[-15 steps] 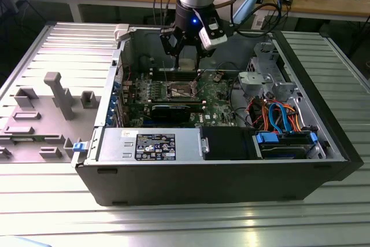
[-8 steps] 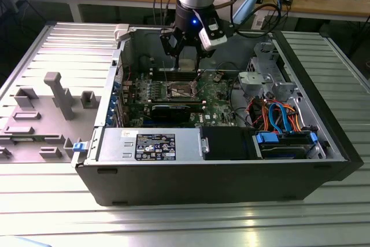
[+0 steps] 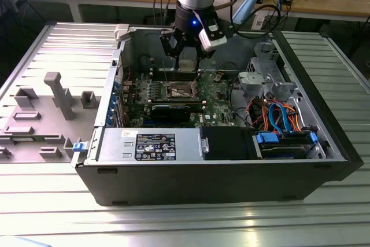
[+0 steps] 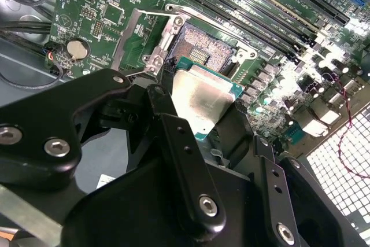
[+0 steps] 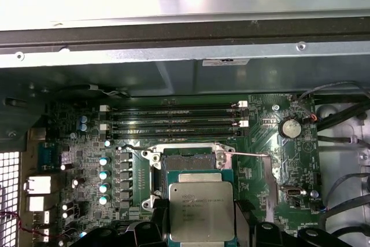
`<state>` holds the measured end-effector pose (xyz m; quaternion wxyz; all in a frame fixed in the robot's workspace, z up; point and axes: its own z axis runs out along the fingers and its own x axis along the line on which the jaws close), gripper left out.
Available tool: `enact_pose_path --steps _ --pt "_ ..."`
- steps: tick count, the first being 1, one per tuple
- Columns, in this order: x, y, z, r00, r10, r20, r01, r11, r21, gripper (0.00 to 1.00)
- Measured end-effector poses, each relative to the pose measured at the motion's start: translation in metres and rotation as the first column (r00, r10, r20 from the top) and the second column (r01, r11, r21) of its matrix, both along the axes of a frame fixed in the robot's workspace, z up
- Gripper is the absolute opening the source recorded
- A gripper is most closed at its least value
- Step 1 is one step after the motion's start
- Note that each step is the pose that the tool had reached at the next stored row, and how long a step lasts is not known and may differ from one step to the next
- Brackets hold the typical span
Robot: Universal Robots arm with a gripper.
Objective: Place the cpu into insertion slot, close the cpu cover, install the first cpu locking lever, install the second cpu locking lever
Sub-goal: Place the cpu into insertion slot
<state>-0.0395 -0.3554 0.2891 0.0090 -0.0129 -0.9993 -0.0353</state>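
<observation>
Cpu [image 5: 201, 211] held over the insertion slot [image 5: 191, 163].
My gripper [image 3: 186, 61] is closed on its edges; in the exterior view the insertion slot is near the centre.

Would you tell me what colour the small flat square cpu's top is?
Dull silver-grey metal, on the cpu; it shows best in the first wrist view.

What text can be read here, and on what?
Silver-grey square cpu in the black gripper: printed lines, too blurred to read.
Black-and-white label on the grey power supply box: too small.
White sticker on the case wall: too blurred.
None quotable.
</observation>
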Motion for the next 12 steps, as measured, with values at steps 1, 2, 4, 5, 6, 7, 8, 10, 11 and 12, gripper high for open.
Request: enact_pose_path --steps 1,2,4,5,6,7,8,10,11,12 --pt "0.0000 0.0000 -0.0002 1.0000 0.000 0.0000 0.000 1.0000 -0.0001 0.55" --pt "0.0000 0.0000 -0.0003 1.0000 0.000 0.0000 0.000 1.0000 -0.0003 0.55" --pt "0.0000 0.0000 -0.0007 1.0000 0.000 0.0000 0.000 1.0000 -0.0008 0.55" --pt "0.0000 0.0000 -0.0009 1.0000 0.000 0.0001 0.000 1.0000 -0.0009 0.55" --pt "0.0000 0.0000 -0.0013 1.0000 0.000 0.0000 0.000 1.0000 -0.0014 0.55" --pt "0.0000 0.0000 -0.0015 1.0000 0.000 0.0000 0.000 1.0000 -0.0017 0.55" --pt "0.0000 0.0000 -0.0017 1.0000 0.000 0.0000 0.000 1.0000 -0.0019 0.55" --pt "0.0000 0.0000 -0.0023 1.0000 0.000 0.0000 0.000 1.0000 -0.0028 0.55" --pt "0.0000 0.0000 -0.0026 1.0000 0.000 0.0000 0.000 1.0000 -0.0031 0.55" --pt "0.0000 0.0000 -0.0027 1.0000 0.000 0.0000 0.000 1.0000 -0.0033 0.55"
